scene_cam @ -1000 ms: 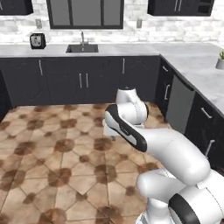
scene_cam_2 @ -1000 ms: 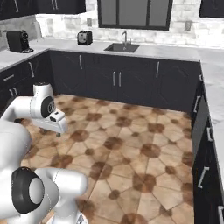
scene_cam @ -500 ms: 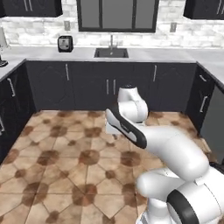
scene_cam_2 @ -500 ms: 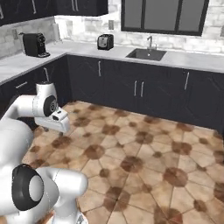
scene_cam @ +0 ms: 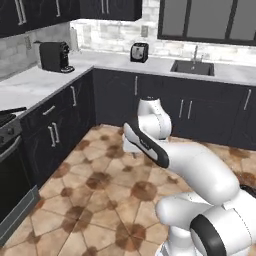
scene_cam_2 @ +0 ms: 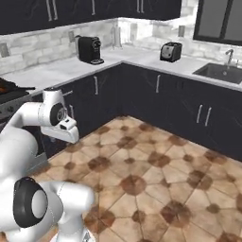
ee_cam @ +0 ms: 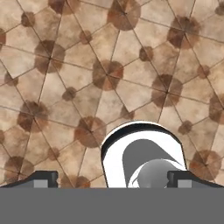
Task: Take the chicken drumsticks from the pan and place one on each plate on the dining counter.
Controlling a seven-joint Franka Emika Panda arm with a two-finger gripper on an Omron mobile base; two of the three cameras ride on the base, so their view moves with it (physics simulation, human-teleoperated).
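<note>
While the white arm (scene_cam: 195, 170) folds low over a tiled floor (scene_cam: 100, 200), the left base view takes in a corner kitchen of dark cabinets (scene_cam: 115, 95) under a pale marble tabletop (scene_cam: 35, 82). A black coffee machine (scene_cam: 54, 56) stands on the left run, a toaster (scene_cam: 139, 52) on the back run, and a sink (scene_cam: 192, 66) with its faucet (scene_cam: 196, 52) lies further right. A stove (scene_cam: 7, 150) sits at the left edge, with a thin dark bar, perhaps a handle, jutting over its top.

From the right base view, the arm (scene_cam_2: 28, 118) bends in from the lower left, its white hand (scene_cam_2: 64, 132) hanging before the cabinet fronts. At the far left edge, on the stove (scene_cam_2: 12, 105), rests the black pan (scene_cam_2: 16, 88), handle pointing right, with something orange-brown in it that may be the chicken drumsticks (scene_cam_2: 4, 85), cut off by the frame. The coffee machine (scene_cam_2: 90, 49), toaster (scene_cam_2: 171, 51) and sink (scene_cam_2: 220, 72) line the tabletop (scene_cam_2: 52, 71) beyond.

Looking straight down, the hand view shows brown tile floor (ee_cam: 87, 65). Dark fingertips (ee_cam: 46, 178) sit far apart at the bottom: the jaws are released and grasp nothing.
</note>
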